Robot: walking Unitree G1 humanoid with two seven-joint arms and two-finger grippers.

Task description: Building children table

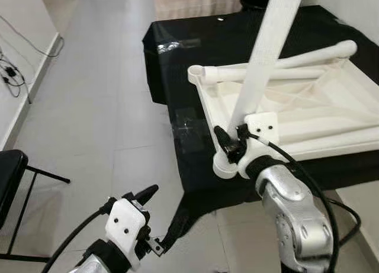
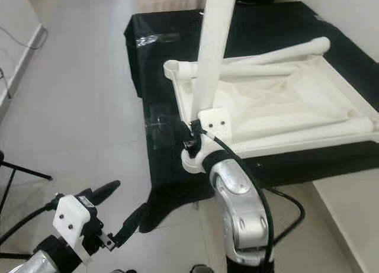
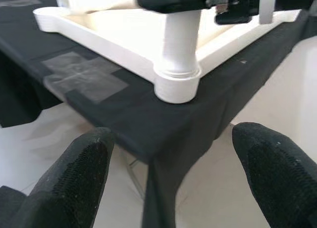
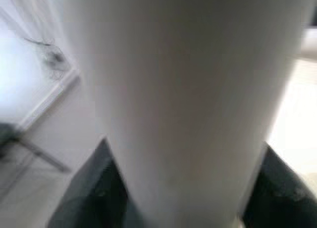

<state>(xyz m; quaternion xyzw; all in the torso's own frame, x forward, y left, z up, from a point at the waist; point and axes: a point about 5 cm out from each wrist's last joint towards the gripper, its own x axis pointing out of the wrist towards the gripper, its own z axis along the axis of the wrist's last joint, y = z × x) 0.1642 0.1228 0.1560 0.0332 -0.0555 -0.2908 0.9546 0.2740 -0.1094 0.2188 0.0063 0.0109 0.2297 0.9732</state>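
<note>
**Right gripper clamps a leg standing in the tabletop's corner socket**

An upturned white tabletop lies on a bench draped in black cloth, its near-left corner close to the bench's near-left corner. A white leg stands in the socket at that near-left corner, tilted a little off upright. The right gripper holds it low down, just above the socket, its black fingers pressed against either side of the leg. In the right wrist view the leg runs up between those fingers, blurred and very close.

A second leg lies across the far part of the tabletop, one end at the far-left corner socket, the other reaching the far-right corner.

The left gripper is held a little above bench-top height, off the bench's near-left corner and well apart from the tabletop. Its fingers are spread wide with nothing between them. In the left wrist view it looks across at the socket with the leg in it.

A patch of clear tape sits on the cloth beside the tabletop's left edge. A black chair stands on the floor to the left, and cables run along the left wall.
</note>
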